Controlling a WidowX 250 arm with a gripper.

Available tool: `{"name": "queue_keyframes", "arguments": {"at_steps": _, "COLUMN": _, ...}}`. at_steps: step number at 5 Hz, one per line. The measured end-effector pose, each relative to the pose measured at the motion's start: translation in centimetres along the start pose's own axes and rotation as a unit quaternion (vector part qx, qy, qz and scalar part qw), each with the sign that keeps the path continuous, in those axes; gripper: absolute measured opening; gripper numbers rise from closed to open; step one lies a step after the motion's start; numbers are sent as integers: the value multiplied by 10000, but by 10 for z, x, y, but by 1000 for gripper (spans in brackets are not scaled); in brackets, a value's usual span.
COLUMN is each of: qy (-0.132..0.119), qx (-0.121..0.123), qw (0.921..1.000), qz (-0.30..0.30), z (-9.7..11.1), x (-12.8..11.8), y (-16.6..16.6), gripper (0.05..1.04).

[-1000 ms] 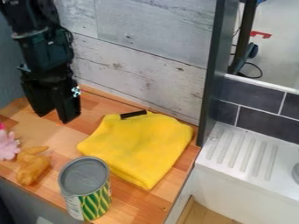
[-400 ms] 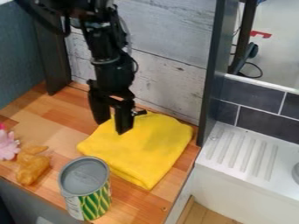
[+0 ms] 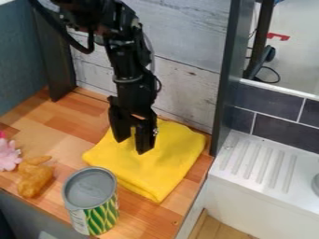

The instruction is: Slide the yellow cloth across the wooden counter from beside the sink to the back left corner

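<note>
Yellow cloth (image 3: 171,161) laid folded on right of wooden counter (image 3: 68,121). Gripper (image 3: 133,145) positioned over it, fingers parted moderately, nothing held. Stage judged early: cloth reached, grasp and any relocation still to be done.

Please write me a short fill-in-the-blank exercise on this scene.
1. The gripper hangs over a folded cloth whose colour is ____.
2. Cloth shows in the gap between the jaws, so they are ____ rather than shut.
3. The frilly toy at the picture's left edge is mostly ____.
4. The can stands upright on a counter surfaced with brown ____.

Missing words: yellow; open; pink; wood.
</note>
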State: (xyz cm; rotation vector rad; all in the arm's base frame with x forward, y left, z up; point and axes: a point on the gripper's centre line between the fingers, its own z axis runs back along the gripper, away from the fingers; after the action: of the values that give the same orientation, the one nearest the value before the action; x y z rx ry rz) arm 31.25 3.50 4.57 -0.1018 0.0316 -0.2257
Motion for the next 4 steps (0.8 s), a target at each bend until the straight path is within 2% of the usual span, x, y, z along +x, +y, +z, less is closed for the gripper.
{"name": "queue_keyframes", "arguments": {"at_steps": 1, "qy": -239, "qx": 436, "qw": 9987, "qz": 64, "z": -19, "x": 1, "y": -3, "gripper": 1000}}
{"name": "queue_keyframes", "arguments": {"at_steps": 2, "qy": -531, "qx": 782, "qw": 9955, "qz": 121, "z": -28, "x": 4, "y": 2, "gripper": 1000}}
{"name": "queue_keyframes", "arguments": {"at_steps": 3, "qy": -498, "qx": 960, "qw": 9939, "qz": 226, "z": -36, "x": 6, "y": 11, "gripper": 1000}}
{"name": "queue_keyframes", "arguments": {"at_steps": 4, "qy": -406, "qx": 1252, "qw": 9895, "qz": 593, "z": -31, "x": 6, "y": 34, "gripper": 1000}}
